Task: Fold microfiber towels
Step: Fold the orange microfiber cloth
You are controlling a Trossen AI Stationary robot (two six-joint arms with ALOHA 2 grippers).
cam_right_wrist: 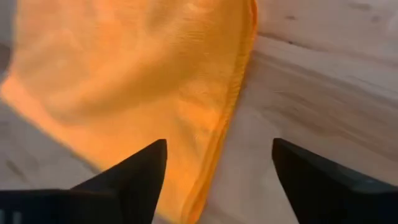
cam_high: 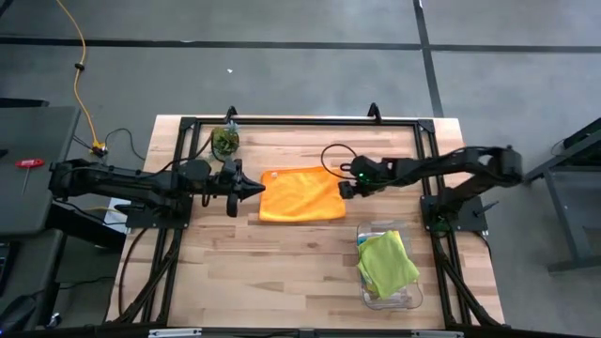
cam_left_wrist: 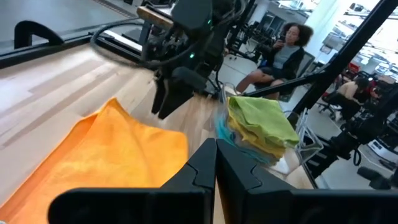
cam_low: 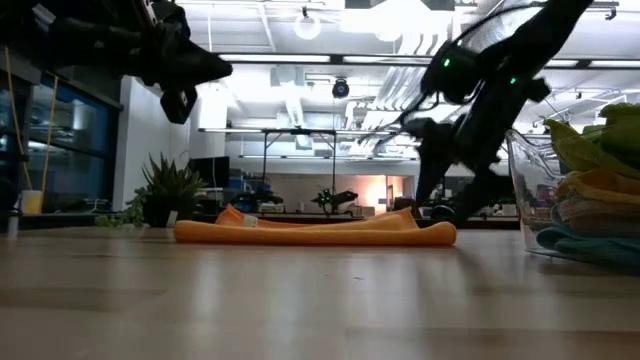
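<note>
The pale wooden plank surface (cam_high: 282, 272) carries everything and has a black metal frame (cam_high: 300, 121) around it. From the high view, the two dark arms reach in from the two sides and almost meet at the middle.

The orange microfiber towel (cam_high: 301, 194) lies flat near the centre of the surface, toward the far side. It looks folded once into a wide rectangle. Its long axis runs left to right, from one arm toward the other, and its short edges face the two grippers. In the low view it shows as a low, long roll (cam_low: 315, 229) on the wood.

At the near right corner stands a clear plastic bin (cam_high: 411, 299) holding a crumpled lime green towel (cam_high: 387, 262) on top, with a teal cloth (cam_high: 361, 238) under it at one edge.

The left gripper (cam_high: 255, 189) is at the left short edge of the orange towel, raised above the surface, and its fingers (cam_left_wrist: 231, 169) are pressed together with nothing between them.

The right gripper (cam_right_wrist: 217, 162) is at the right short edge, and its fingers (cam_right_wrist: 134, 171) stand wide apart above the hem, holding nothing.

A small dark green plant-like clump (cam_high: 225, 141) sits at the far left corner.
</note>
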